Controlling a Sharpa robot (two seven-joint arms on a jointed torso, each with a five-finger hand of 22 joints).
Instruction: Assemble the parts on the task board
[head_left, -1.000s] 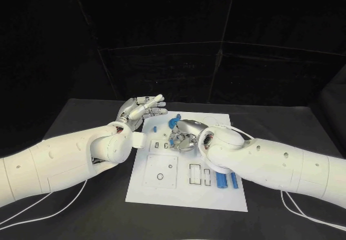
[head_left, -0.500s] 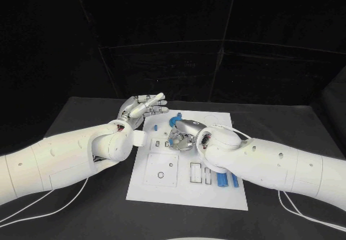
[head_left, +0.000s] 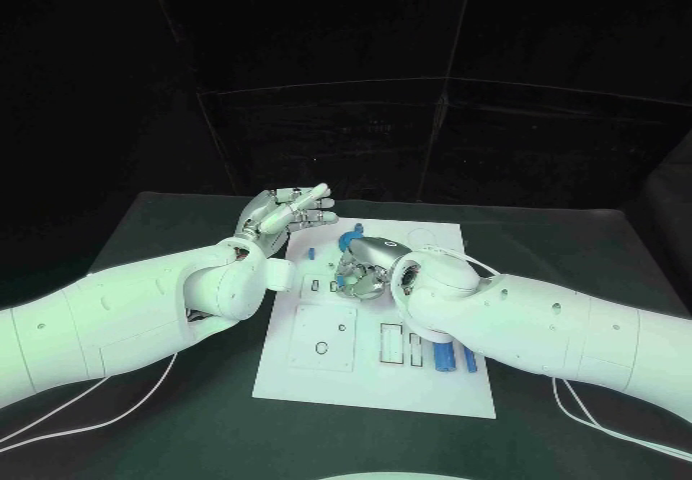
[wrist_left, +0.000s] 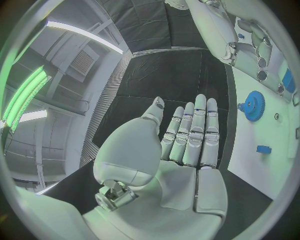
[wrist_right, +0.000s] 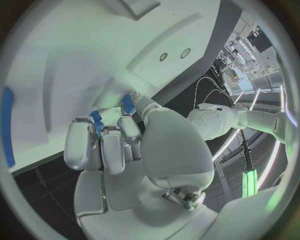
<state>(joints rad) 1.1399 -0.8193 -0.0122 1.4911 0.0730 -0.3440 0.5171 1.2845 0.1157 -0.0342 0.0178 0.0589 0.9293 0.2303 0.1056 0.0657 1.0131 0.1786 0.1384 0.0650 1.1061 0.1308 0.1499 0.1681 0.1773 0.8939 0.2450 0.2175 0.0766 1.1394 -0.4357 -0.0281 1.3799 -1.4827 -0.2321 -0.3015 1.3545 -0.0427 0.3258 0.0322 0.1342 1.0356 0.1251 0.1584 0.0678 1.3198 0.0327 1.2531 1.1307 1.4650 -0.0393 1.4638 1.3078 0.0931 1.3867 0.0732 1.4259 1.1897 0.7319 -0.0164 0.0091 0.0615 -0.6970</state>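
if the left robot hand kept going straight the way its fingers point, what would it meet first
Probably nothing: the left robot hand points its flat, open fingers over bare black table, with the task board and blue gear off to one side. Depth is hard to judge.

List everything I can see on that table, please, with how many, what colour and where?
Table: one, black, under everything.
Task board: one, white, middle of the table.
Gear: one, blue, standing at the board's far end.
Bars: two, blue, lying side by side on the board's near right part.
Small part: one, blue, pinched in the right hand's fingers.
Left hand: one, silver, fingers apart, raised beside the board's far left corner.
Right hand: one, silver, over the board's middle.
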